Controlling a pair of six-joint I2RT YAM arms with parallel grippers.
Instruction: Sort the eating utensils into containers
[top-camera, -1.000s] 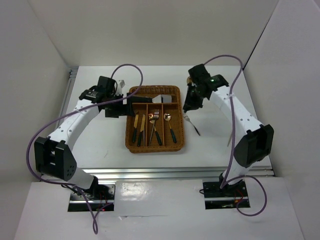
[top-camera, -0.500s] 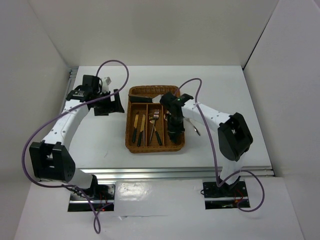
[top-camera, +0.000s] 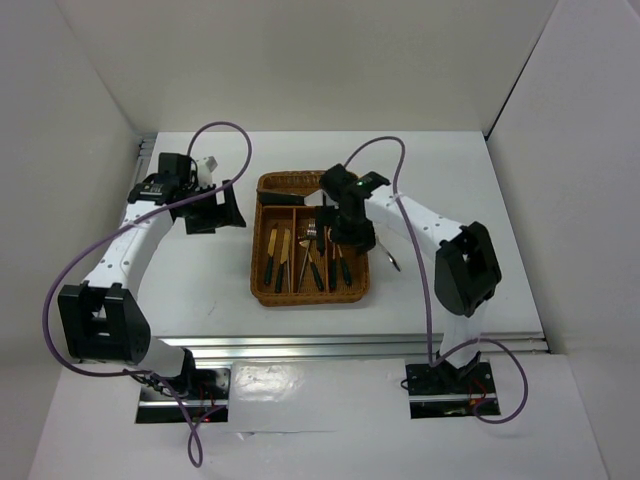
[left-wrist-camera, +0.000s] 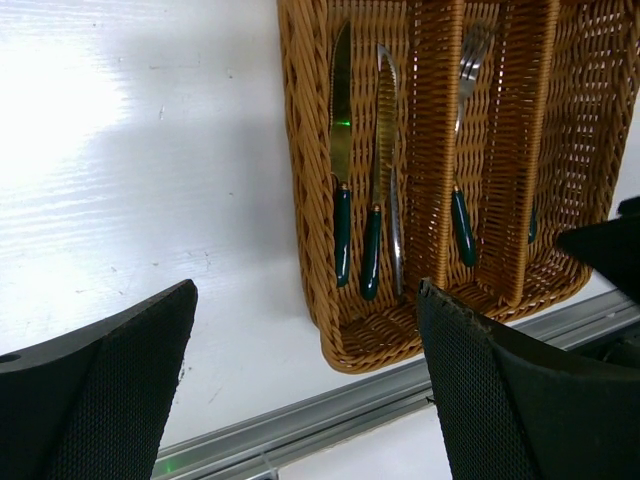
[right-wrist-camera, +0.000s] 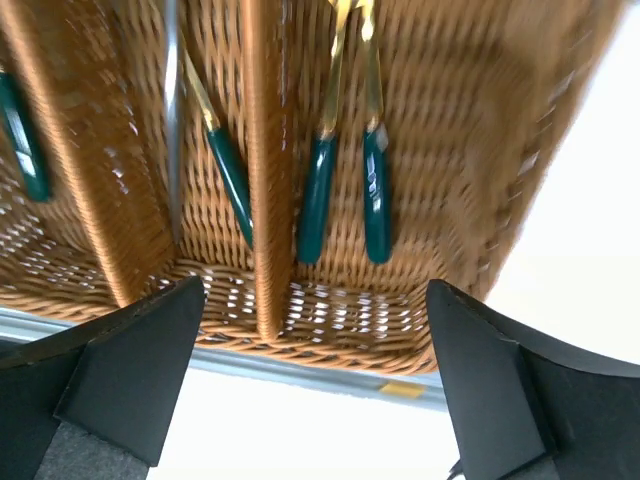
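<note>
The brown wicker tray (top-camera: 257, 250) sits mid-table, and its long slots are the containers. Two knives (left-wrist-camera: 342, 150) lie in the left slot, forks (left-wrist-camera: 465, 130) in the middle one. Two gold utensils with green handles (right-wrist-camera: 320, 200) rest side by side in the right slot. My right gripper (top-camera: 348, 243) hovers over that slot, open, with nothing between its fingers (right-wrist-camera: 130, 370). My left gripper (top-camera: 218, 212) hangs open and empty left of the tray. One slim utensil (top-camera: 390, 258) lies on the table right of the tray.
My right arm crosses the tray's far crosswise slot and hides part of it. A metal rail (left-wrist-camera: 330, 420) runs along the table's near edge just past the tray. White walls close in the table on three sides.
My right arm swung from right of the tray to over its right slot, then opened its jaws; a utensil now lies there. My left gripper drew back leftward from the tray.
</note>
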